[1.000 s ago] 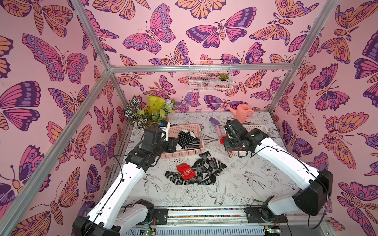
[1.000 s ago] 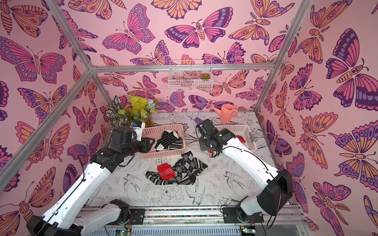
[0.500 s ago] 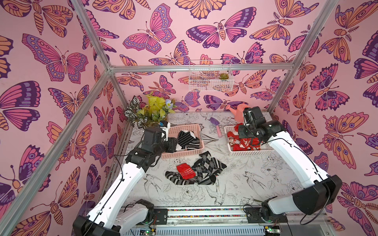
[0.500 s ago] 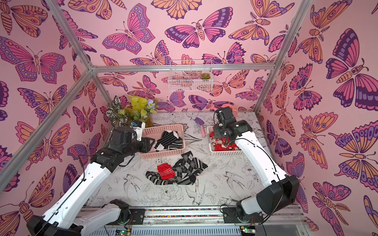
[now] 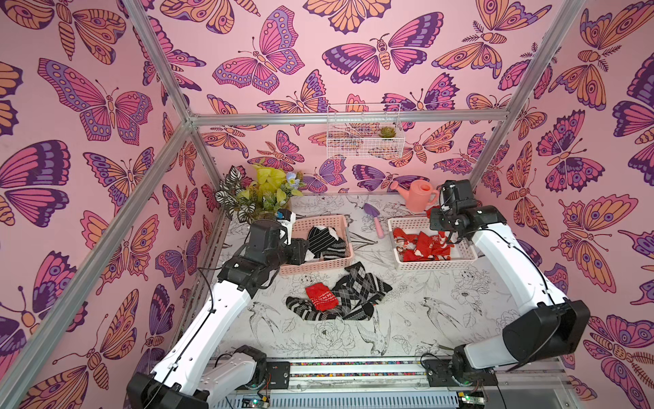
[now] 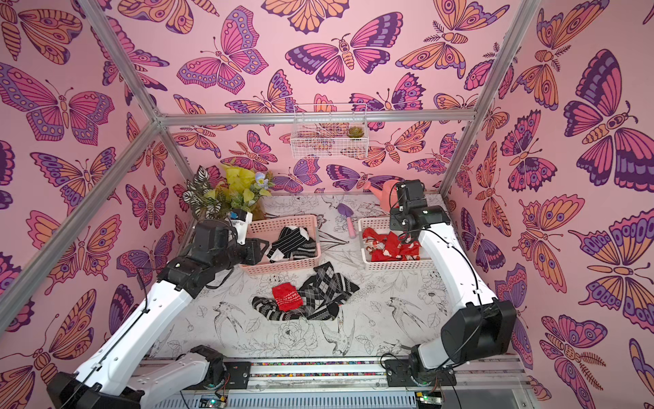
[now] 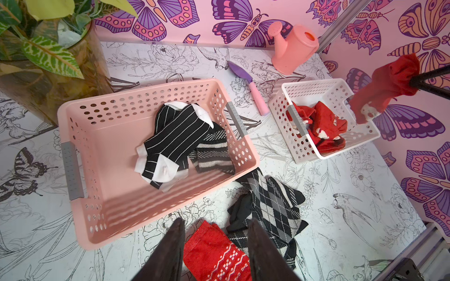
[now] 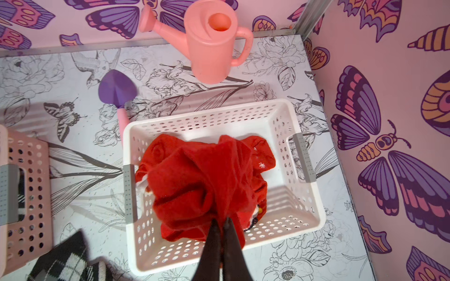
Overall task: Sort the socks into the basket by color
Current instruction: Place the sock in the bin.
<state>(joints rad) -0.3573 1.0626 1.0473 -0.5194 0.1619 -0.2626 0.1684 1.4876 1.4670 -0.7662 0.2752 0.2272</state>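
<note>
My right gripper [image 8: 221,220] is shut on a red sock [image 8: 194,180] that hangs bunched above the white basket [image 8: 319,219]; the left wrist view shows this sock [image 7: 384,85] dangling clear of the basket. More red socks [image 5: 421,244] lie inside the white basket [image 5: 435,263]. Black-and-white socks [image 5: 323,240] lie in the pink basket [image 5: 329,221]. My left gripper [image 7: 215,222] is open and empty, above that basket's near side. On the table lie a red patterned sock [image 5: 320,295], argyle socks [image 5: 361,287] and a striped sock [image 5: 300,311].
A pink watering can [image 5: 416,194] stands at the back right, close behind my right wrist. A purple trowel [image 5: 373,216] lies between the baskets. A potted plant [image 5: 254,194] fills the back left corner. A wire basket [image 5: 364,136] hangs on the back wall.
My right arm has carried the red sock from the middle of the table to the right and back, over the white basket. The left arm has not moved.
</note>
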